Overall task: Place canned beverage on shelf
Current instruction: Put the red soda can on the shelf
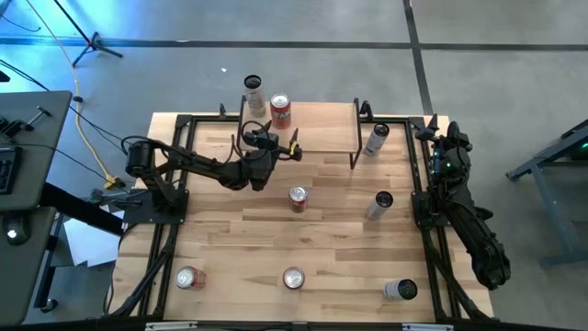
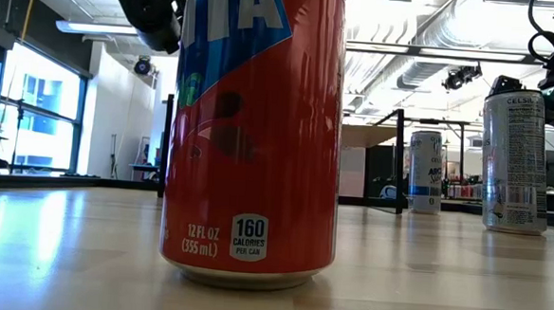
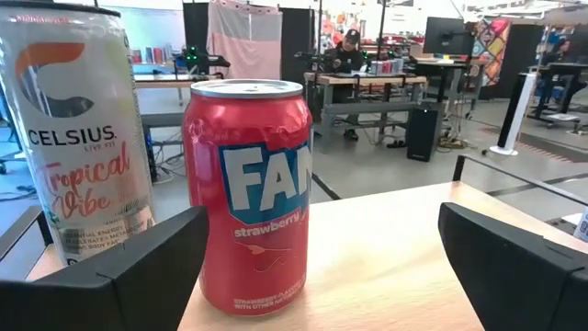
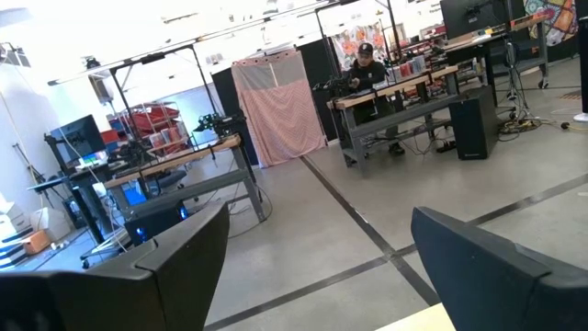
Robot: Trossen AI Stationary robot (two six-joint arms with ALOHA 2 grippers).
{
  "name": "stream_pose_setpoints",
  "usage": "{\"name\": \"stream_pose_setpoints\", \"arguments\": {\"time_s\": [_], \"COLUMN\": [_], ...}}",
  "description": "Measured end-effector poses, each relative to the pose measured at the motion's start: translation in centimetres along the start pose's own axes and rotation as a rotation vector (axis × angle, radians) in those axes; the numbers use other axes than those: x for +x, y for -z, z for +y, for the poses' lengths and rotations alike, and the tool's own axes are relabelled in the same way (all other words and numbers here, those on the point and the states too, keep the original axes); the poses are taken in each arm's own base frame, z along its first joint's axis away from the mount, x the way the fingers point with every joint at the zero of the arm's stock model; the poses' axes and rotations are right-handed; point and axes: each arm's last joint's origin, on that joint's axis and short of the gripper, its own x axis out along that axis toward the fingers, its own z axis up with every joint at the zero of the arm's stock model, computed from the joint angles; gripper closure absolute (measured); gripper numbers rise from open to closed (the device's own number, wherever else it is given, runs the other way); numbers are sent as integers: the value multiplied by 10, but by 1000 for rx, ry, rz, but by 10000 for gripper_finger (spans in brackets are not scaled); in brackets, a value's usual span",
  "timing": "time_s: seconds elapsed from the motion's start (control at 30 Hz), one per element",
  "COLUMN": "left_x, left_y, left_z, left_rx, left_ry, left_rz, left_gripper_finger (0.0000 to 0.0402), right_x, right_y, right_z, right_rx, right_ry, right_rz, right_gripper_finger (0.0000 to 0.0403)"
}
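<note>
Standing on the shelf [image 1: 317, 124], red can [image 3: 248, 193] (label legible wrist-side), left tool [image 1: 268, 140] wide, empty.

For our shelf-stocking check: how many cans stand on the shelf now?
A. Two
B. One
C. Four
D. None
A: the high view shows a white can and a red can upright on the shelf; the others stand on the table.

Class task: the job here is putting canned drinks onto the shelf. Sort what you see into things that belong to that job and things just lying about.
Belongs to the job:
shelf
red Fanta can on the shelf
Celsius can on the shelf
left gripper, open by those two cans

Lying about:
yellow cable on the floor
</note>
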Motion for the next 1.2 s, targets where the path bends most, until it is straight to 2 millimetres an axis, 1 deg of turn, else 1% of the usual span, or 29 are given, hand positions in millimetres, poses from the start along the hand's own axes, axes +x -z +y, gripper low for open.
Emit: {"name": "stream_pose_setpoints", "arguments": {"time_s": [0.2, 0.57, 0.97, 1.2], "left_x": [-2, -5, -4, 4], "left_y": [0, 5, 6, 7], "left_z": [-1, -2, -2, 2], "left_rx": [3, 11, 14, 25], "left_ry": [-1, 6, 5, 25], "left_rz": [1, 25, 30, 40], "left_gripper_finger": [21, 109, 163, 192], "right_x": [0, 0, 0, 0], "right_y": [0, 0, 0, 0], "right_z": [0, 0, 0, 0], "right_rx": [0, 0, 0, 0], "right_ry": [0, 0, 0, 0], "right_rz": [0, 0, 0, 0], "right_gripper_finger": [75, 75, 75, 75]}}
